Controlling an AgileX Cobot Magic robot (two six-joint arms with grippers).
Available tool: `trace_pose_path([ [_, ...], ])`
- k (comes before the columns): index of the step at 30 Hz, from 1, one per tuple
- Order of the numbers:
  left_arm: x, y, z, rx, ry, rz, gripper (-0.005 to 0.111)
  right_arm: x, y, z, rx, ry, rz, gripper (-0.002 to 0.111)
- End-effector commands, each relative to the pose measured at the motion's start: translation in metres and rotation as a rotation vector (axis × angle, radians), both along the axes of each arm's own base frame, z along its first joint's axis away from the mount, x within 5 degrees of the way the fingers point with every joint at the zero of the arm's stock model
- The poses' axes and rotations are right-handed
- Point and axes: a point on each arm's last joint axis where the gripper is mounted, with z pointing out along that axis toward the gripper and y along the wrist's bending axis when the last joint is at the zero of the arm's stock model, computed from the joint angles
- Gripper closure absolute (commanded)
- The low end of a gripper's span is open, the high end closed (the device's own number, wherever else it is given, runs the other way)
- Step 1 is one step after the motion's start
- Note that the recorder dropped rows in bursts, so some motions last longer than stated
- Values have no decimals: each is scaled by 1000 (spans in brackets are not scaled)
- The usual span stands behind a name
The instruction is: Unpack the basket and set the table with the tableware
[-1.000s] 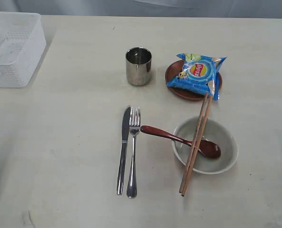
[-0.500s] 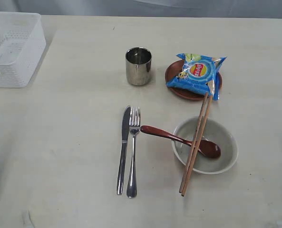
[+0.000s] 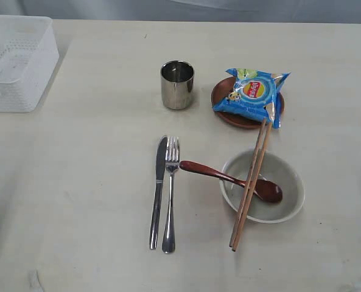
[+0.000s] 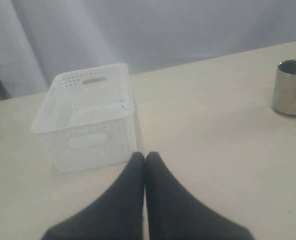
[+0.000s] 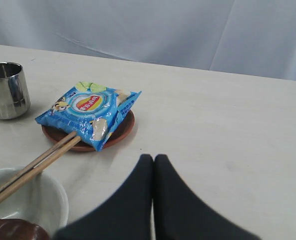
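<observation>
Cream table (image 3: 77,201) carries basket (image 3: 13,91), cup (image 3: 178,84), plate (image 3: 241,122), bowl (image 3: 291,190) — knife (image 3: 158,191), fork (image 3: 170,201).

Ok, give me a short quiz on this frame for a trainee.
1. True or false: the chip bag lies on the brown plate.
2. What lies across the rim of the bowl? A chopsticks, B knife, C cup.
3. Are the left gripper and right gripper open or shut?
Key: 1 true; 2 A; 3 both shut.
</observation>
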Motion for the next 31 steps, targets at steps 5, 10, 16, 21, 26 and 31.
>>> trace_pose_path([
  [5, 0, 0, -1, 1, -1, -7, 107, 0, 0, 0, -2, -13, -6, 109],
  [10, 0, 0, -1, 1, -1, -7, 107, 0, 0, 0, -2, -13, -6, 109],
  [16, 0, 0, -1, 1, -1, -7, 107, 0, 0, 0, -2, -13, -6, 109],
  [21, 0, 0, -1, -1, -1, -7, 107, 0, 0, 0, -2, -13, -6, 109],
  [26, 0, -1, -1, -23, 3, -9, 107, 0, 0, 0, -2, -13, -6, 109],
  [31, 0, -1, -1, -23, 3, -9, 107, 0, 0, 0, -2, -13, -6, 109],
])
